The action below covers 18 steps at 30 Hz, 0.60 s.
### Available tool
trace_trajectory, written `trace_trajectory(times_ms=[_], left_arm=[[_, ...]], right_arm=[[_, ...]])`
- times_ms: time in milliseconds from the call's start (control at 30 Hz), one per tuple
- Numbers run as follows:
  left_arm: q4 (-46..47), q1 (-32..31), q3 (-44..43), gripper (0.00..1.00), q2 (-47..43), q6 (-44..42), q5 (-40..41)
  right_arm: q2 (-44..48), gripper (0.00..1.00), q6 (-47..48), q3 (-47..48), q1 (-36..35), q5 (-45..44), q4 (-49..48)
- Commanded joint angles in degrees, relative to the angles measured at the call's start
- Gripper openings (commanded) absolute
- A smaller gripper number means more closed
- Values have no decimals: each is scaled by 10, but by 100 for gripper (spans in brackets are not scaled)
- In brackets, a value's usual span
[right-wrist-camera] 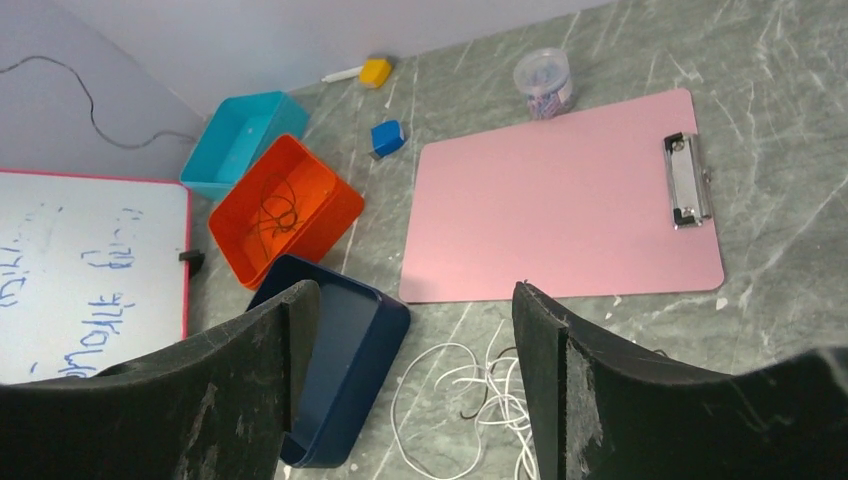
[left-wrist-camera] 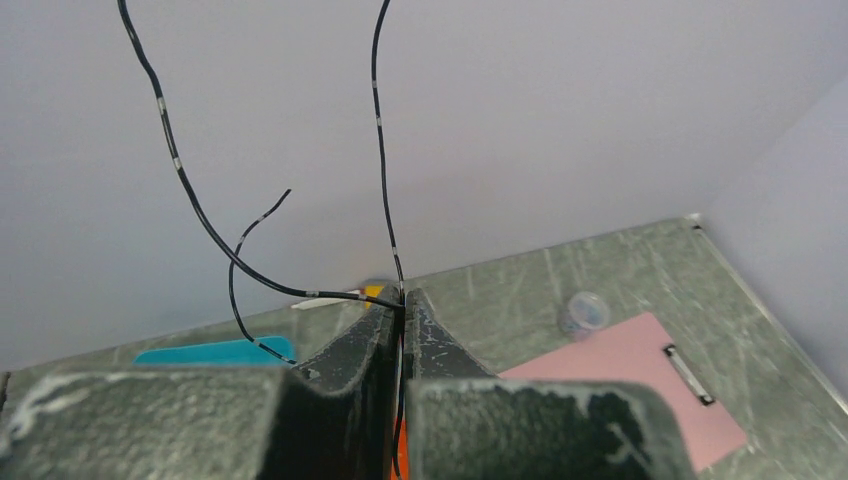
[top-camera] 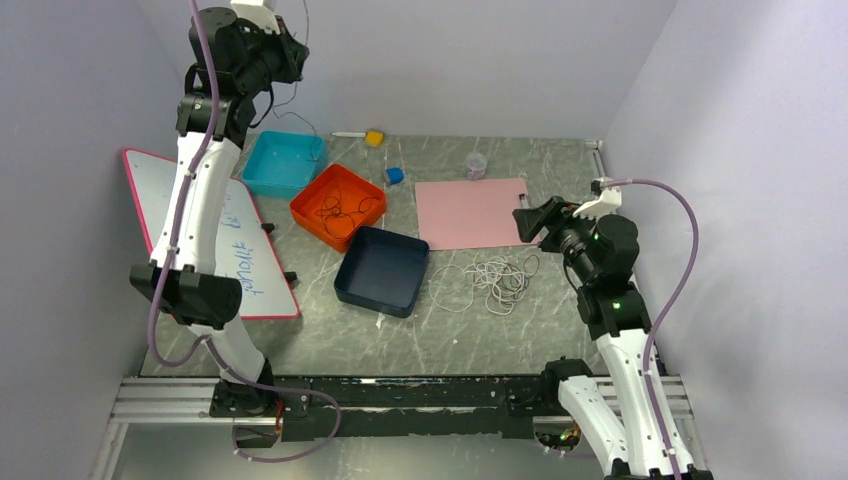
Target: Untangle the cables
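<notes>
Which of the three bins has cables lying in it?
The orange bin, between the teal bin and the navy bin: dark cables loop on its floor, while the other two show none.

surface: grey marbled table (top-camera: 480, 340), white veins, scuffed | behind table: plain pale lilac back wall (top-camera: 450, 60) | left of table: left wall (top-camera: 50, 200), same colour | right of table: right wall (top-camera: 760, 150), same | table's near edge: aluminium rail (top-camera: 160, 398) | light: even, soft
</notes>
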State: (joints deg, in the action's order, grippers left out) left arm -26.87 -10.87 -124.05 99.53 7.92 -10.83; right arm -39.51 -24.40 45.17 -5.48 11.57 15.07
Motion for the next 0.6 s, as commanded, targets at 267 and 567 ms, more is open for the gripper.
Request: trace_trajectory(times_ms=[267, 567], left_arm=[[84, 71, -5, 7, 66, -43, -3], [145, 97, 39, 7, 99, -62, -2]], right_arm=[[-4, 74, 4, -19, -1, 10, 4], [-10, 74, 6, -13, -1, 16, 9]])
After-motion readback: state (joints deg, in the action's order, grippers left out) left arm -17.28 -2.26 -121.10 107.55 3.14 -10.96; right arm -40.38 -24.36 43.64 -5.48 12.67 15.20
